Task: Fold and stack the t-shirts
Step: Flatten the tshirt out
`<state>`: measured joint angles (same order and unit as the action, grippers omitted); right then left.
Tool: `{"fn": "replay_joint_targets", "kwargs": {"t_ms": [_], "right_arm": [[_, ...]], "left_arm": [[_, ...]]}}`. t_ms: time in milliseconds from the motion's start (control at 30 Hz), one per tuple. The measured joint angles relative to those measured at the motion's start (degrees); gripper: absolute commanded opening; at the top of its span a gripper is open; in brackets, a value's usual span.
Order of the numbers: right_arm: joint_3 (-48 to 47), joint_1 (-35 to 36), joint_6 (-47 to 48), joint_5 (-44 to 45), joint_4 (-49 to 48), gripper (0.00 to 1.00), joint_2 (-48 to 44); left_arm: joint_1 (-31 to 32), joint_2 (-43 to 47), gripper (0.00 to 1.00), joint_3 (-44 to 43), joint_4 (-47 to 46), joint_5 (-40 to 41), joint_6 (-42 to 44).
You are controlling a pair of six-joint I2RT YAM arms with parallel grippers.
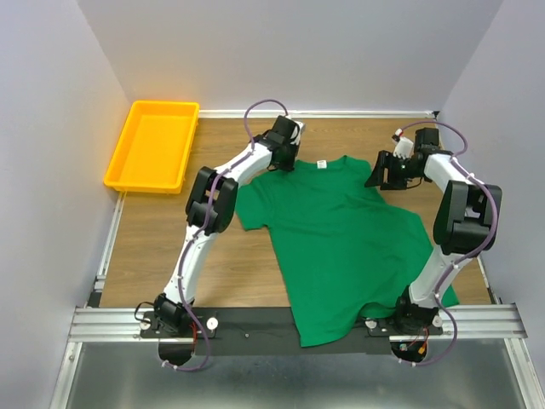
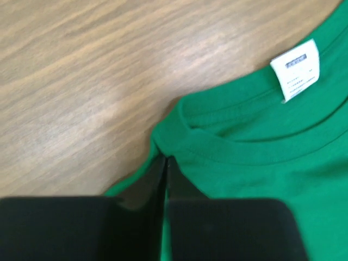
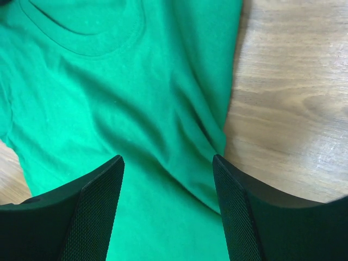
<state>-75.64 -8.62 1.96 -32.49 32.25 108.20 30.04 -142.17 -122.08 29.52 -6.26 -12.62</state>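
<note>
Step, as I read it: take both shoulders for the 1st fold.

L jaws: pinched narrow on t-shirt cloth at the shoulder edge, just beside collar. Neck label sits ahead of the tips, off to one side.

R jaws: wide, holding nothing. Cloth lies betw. them, and the shirt's side edge runs in next to one finger w/ bare tabletop beyond.

You want the R tips down on the cloth w/ that edge well inside before closing. Then lift both sides evenly, else the shirt prob. skews. Body of the shirt lies flat behind both jaws, toward the arm bases.
</note>
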Motion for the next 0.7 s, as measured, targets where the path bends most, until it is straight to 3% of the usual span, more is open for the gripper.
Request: {"fn": "replay_joint_targets", "kwargs": {"t_ms": [100, 233, 267, 367, 433, 533, 700], "right_arm": [[1.2, 0.0, 0.2, 0.0, -0.2, 0.74, -2.3], [4.9, 0.0, 1.6, 0.9, -0.6, 0.75, -7.8], [6.2, 0.0, 2.3, 1.5, -0.7, 0.75, -9.9], [9.0, 0.0, 4.2, 2.4, -1.0, 0.76, -14.1], [10.8, 0.0, 5.8, 2.4, -1.0, 0.78, -15.3], [12.7, 0.0, 9.3, 1.7, 0.0, 0.79, -15.1], [13.1, 0.1, 14.3, -1.2, 2.5, 0.79, -14.6]], "left_arm": [[-0.6, 4.4, 0.0, 7.1, -0.5, 2.6, -1.9], [-6.1, 29.9, 0.0, 43.2, -3.5, 3.8, -8.7], [-8.8, 35.8, 0.0, 48.4, -3.2, 3.7, -9.7], [-17.2, 55.8, 0.48, 64.7, -6.4, 2.7, -12.1], [-17.6, 65.1, 0.75, 71.4, -7.5, -0.1, -13.6], [-14.9, 73.5, 0.81, 76.6, -7.3, -5.0, -14.7], [-14.6, 74.7, 0.82, 72.5, -8.9, -6.1, -14.2]]}}
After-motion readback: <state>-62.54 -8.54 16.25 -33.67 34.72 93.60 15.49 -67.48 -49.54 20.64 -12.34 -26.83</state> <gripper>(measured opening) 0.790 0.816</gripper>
